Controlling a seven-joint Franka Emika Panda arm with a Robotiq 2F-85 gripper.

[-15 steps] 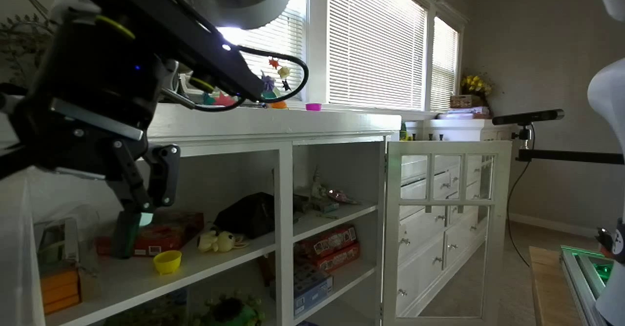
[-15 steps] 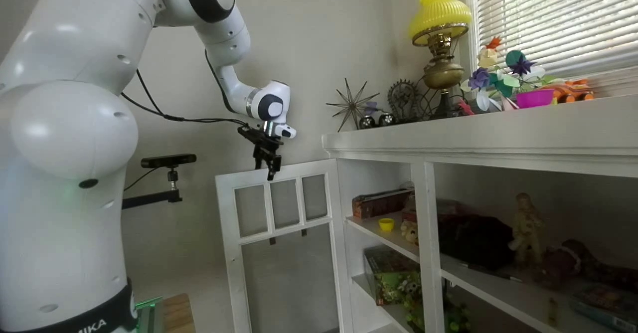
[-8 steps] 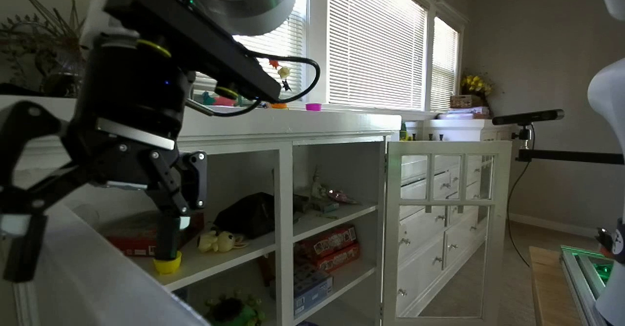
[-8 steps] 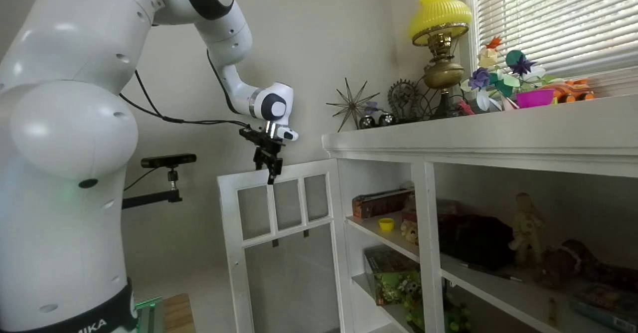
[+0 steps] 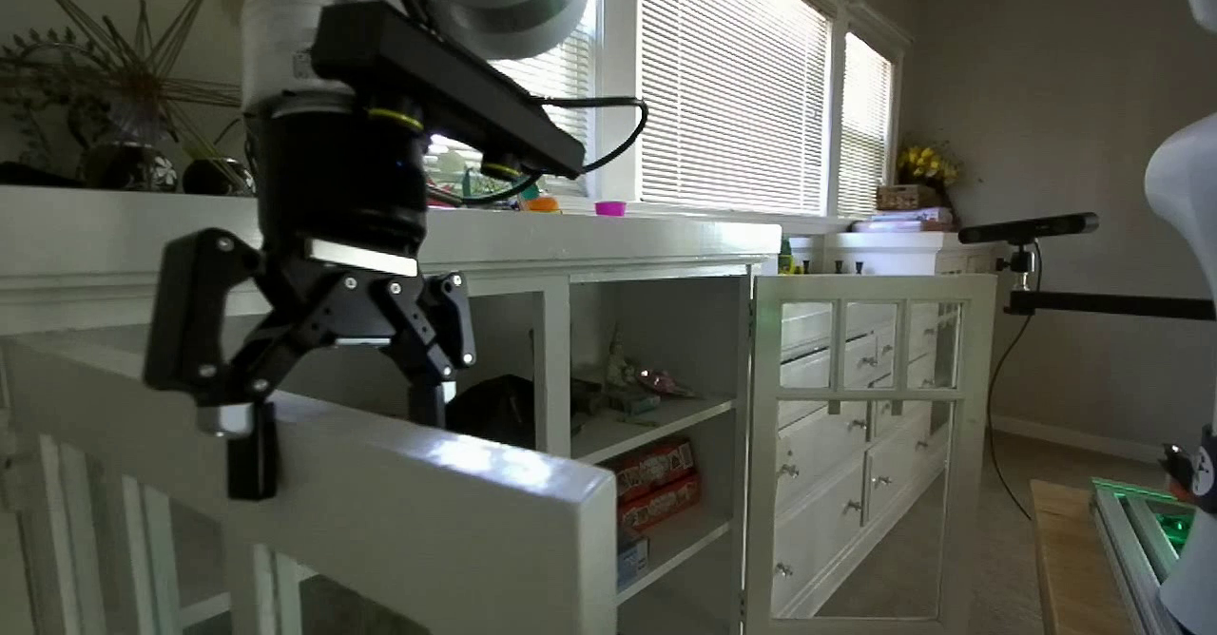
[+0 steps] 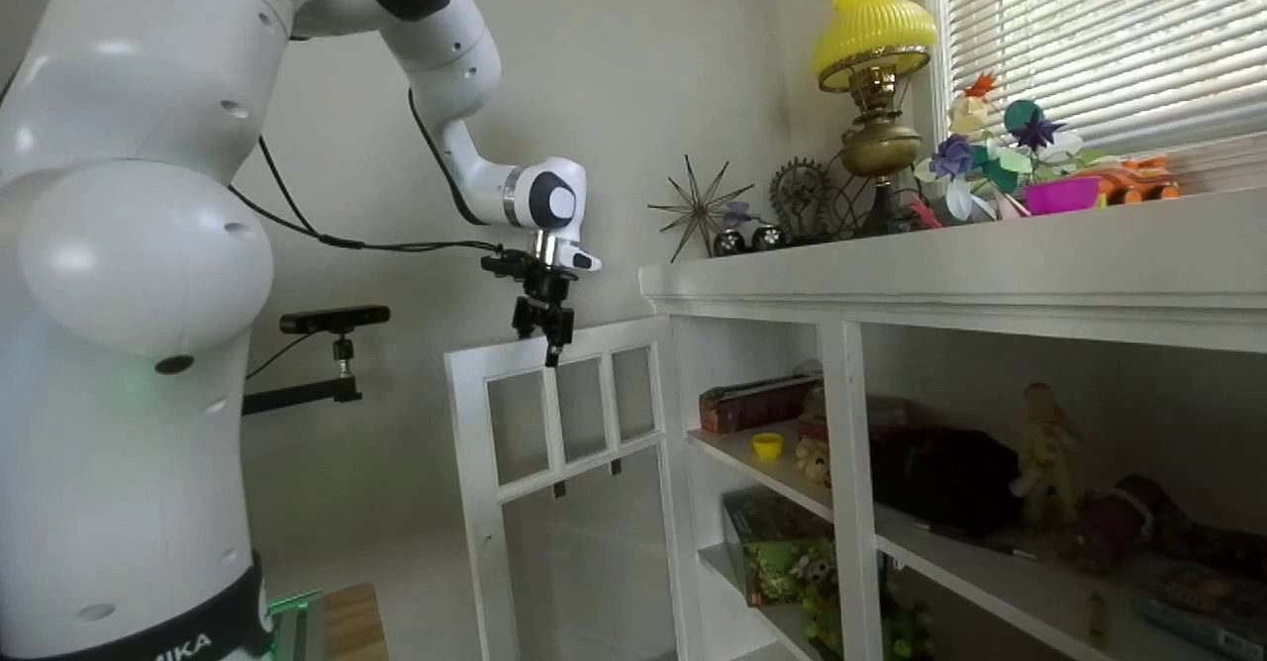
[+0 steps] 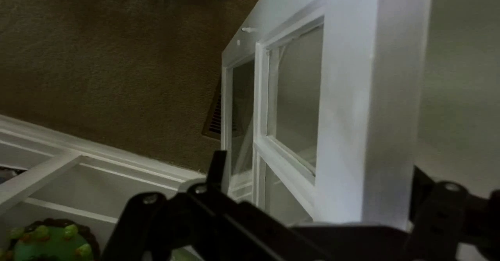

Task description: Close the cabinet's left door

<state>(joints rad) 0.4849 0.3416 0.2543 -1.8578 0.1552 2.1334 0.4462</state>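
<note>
The cabinet (image 5: 666, 247) is long, low and white, with open shelves; it also shows in an exterior view (image 6: 950, 290). Its left door (image 5: 447, 483), white-framed with glass panes, stands open, swung out from the cabinet end (image 6: 470, 384). My gripper (image 5: 340, 437) is open and straddles the door's top rail, one finger on each face. It also shows over the top rail in an exterior view (image 6: 539, 344). In the wrist view the door (image 7: 347, 116) stands between the fingers of the gripper (image 7: 318, 179). The right finger is close to it; I cannot tell whether it touches.
The other paned door (image 5: 870, 394) also stands open. The shelves hold red boxes (image 5: 656, 483) and a yellow cup (image 6: 767, 445). A yellow lamp (image 6: 876, 38), a spiky ornament (image 6: 699, 208) and a pink bowl (image 6: 1062, 196) stand on the cabinet top. A camera on a bar (image 6: 335, 320) is behind the door.
My gripper has moved toward the cabinet, and the left door has swung the same way, its free edge moving with the gripper. The fingers stay apart.
</note>
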